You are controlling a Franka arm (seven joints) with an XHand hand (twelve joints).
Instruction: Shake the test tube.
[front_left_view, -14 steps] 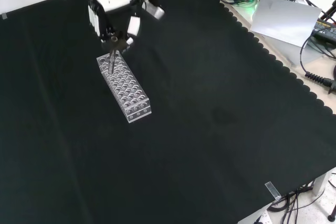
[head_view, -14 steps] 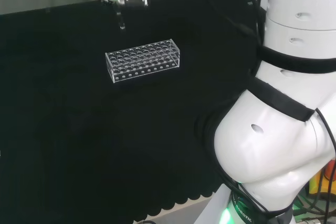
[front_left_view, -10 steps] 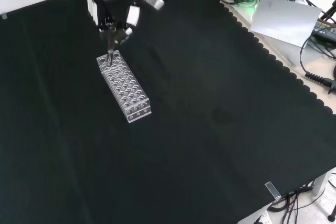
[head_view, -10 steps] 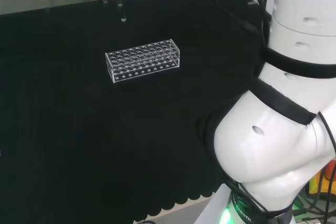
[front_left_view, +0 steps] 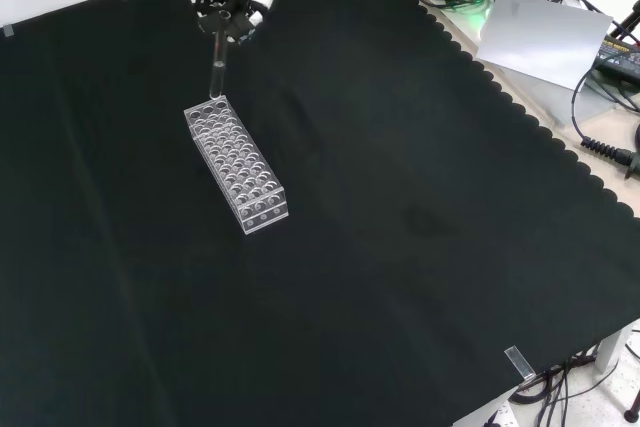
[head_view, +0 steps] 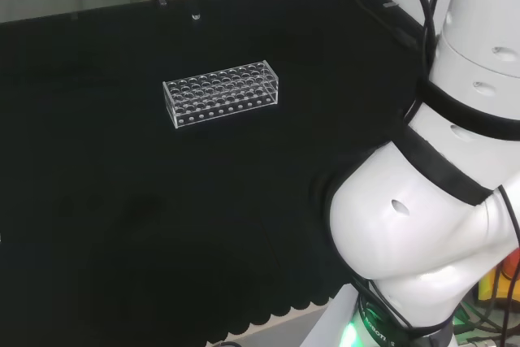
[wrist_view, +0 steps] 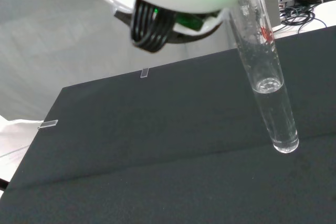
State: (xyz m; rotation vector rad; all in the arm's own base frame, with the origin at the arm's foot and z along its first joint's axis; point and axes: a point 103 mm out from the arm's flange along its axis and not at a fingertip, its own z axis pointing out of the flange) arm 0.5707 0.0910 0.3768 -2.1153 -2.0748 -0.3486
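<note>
Hand [front_left_view: 228, 9] pinches the test tube [front_left_view: 216, 75] by its top, above the far end of the rack [front_left_view: 236, 164] | Tube: clear, light, smooth, breakable, part-filled with liquid | You should grip near the rim and shake gently to avoid slipping.

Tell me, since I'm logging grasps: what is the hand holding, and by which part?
The hand holds a clear test tube by its upper end; its fingers pinch the top, and the tube hangs above the rack.
</note>
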